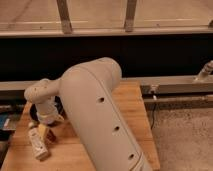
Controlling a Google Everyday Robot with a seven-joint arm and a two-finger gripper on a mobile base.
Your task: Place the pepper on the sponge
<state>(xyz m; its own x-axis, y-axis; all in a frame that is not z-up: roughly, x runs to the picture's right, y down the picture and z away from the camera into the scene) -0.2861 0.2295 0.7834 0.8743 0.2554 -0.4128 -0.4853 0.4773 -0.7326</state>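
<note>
Pepper [51, 133]: a red sliver low on the left side of the tabletop [135, 107], directly under the claw [44, 125] and just beside the white bottle [38, 146]. Whether the claw touches it, I cannot tell, nor whether the claw is apart or together. The bottle lies flat, close to the left edge. A dark pan [59, 106] sits behind the wrist, toward the far-left corner. The arm [95, 115] covers the middle. Bare wood runs from there to the right edge.

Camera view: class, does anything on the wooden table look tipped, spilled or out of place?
The white bottle seems to lie on its side at the left front of the table, not upright. The tool hangs close above it. Nothing spilled shows.
</note>
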